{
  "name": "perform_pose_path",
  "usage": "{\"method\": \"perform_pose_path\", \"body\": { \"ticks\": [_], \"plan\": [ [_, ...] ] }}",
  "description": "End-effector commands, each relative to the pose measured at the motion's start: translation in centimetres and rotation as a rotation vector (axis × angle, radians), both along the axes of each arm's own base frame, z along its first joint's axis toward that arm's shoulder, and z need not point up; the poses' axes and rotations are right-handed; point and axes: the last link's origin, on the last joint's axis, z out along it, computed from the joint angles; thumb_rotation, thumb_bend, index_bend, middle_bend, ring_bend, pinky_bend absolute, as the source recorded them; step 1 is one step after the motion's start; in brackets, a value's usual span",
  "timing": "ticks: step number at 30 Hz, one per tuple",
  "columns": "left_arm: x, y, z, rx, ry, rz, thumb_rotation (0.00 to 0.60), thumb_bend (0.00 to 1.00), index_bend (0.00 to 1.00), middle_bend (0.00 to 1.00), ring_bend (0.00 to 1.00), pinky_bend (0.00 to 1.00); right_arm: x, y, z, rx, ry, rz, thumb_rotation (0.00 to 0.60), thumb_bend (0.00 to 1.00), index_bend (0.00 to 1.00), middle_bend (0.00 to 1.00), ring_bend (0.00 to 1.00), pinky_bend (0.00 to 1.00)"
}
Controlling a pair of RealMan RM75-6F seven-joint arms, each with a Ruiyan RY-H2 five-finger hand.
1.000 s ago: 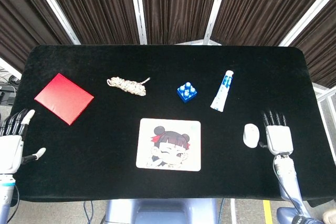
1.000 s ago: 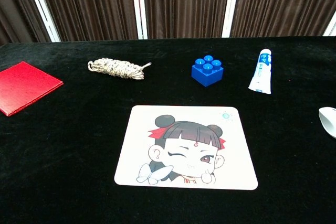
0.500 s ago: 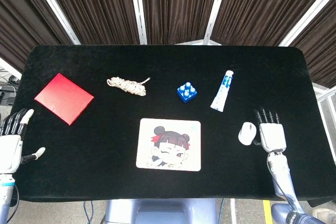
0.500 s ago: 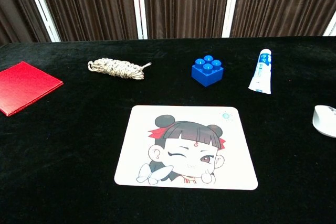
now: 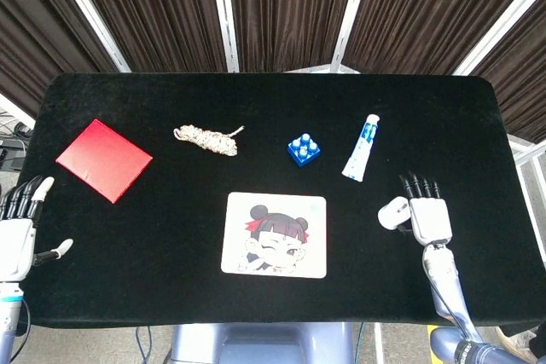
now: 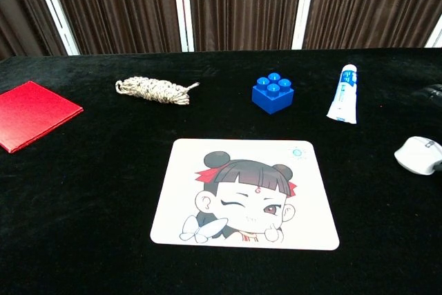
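Note:
A white computer mouse (image 5: 393, 212) (image 6: 418, 155) lies on the black table, right of a cartoon-girl mouse pad (image 5: 275, 234) (image 6: 245, 193). My right hand (image 5: 429, 217) lies flat beside the mouse with fingers stretched out, its inner side touching it. My left hand (image 5: 19, 232) is held above the table's near left edge with fingers apart and nothing in it, nearest to a red square booklet (image 5: 103, 159) (image 6: 31, 114).
Across the middle of the table lie a coiled rope (image 5: 207, 138) (image 6: 153, 90), a blue toy brick (image 5: 304, 149) (image 6: 273, 92) and a white-and-blue tube (image 5: 362, 147) (image 6: 344, 94). Dark curtains hang behind the table (image 5: 444, 108).
My right hand has slid left and a little farther from me, and the mouse has moved left with it, closer to the mouse pad. The left hand has stayed still.

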Motion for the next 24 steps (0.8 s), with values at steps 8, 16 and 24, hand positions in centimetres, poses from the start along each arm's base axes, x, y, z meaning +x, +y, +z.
{"method": "perform_pose_path", "body": {
  "ticks": [8,16,24],
  "plan": [
    [0.0,0.0,-0.1,-0.002,0.002,0.002,0.600,0.12,0.00,0.00,0.00,0.00,1.4,-0.6,-0.4,0.013,-0.015,0.022,0.600,0.03,0.05,0.00,0.00,0.00],
    [-0.1,0.1,0.0,0.001,0.000,0.004,0.600,0.12,0.00,0.00,0.00,0.00,1.8,-0.8,-0.5,0.018,-0.043,0.027,0.600,0.05,0.28,0.17,0.00,0.00],
    [-0.1,0.1,0.0,0.002,-0.006,0.007,0.600,0.12,0.00,0.00,0.00,0.00,1.8,-0.9,-1.2,0.045,-0.045,0.027,0.600,0.05,0.30,0.17,0.00,0.00]
  ]
}}
